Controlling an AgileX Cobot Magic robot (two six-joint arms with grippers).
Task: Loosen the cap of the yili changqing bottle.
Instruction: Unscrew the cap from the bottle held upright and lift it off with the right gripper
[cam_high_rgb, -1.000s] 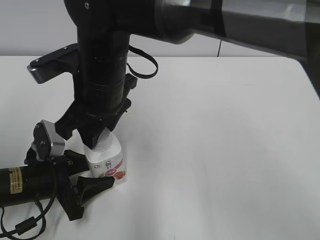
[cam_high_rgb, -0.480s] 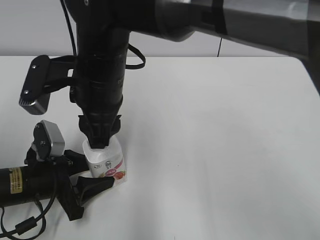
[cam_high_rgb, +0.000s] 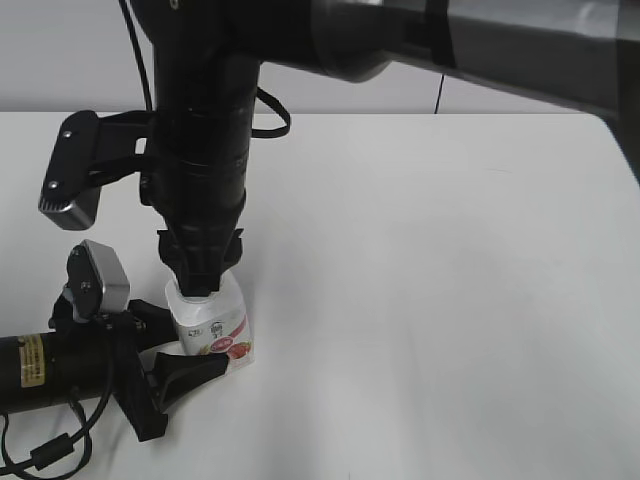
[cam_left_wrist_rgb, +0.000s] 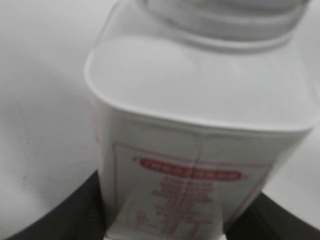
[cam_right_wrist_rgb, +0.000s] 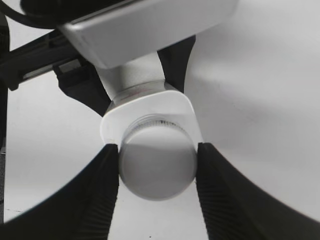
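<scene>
Nearest to us in the exterior view, our left gripper (cam_high_rgb: 185, 360) lies low along the table (cam_high_rgb: 450, 280), its black fingers clamped on the lower body of the bottle (cam_high_rgb: 212, 325) from either side. The bottle stands upright near the table's front left part, pink-red label facing us. In the left wrist view the bottle (cam_left_wrist_rgb: 200, 150) fills almost the whole picture, blurred, with dark fingers (cam_left_wrist_rgb: 65, 210) pressed at its bottom corners and the neck ring at the upper edge. Above the bottle our right gripper (cam_high_rgb: 200, 280) points straight down over its top, hiding the cap in this view. In the right wrist view we look down on the cap (cam_right_wrist_rgb: 157, 162), round and white with a ribbed rim, and the two ribbed black fingers (cam_right_wrist_rgb: 102, 185) of our right gripper (cam_right_wrist_rgb: 157, 167) are closed against its left and right sides. Beyond lies bare white table, then a pale wall (cam_high_rgb: 60, 60).
</scene>
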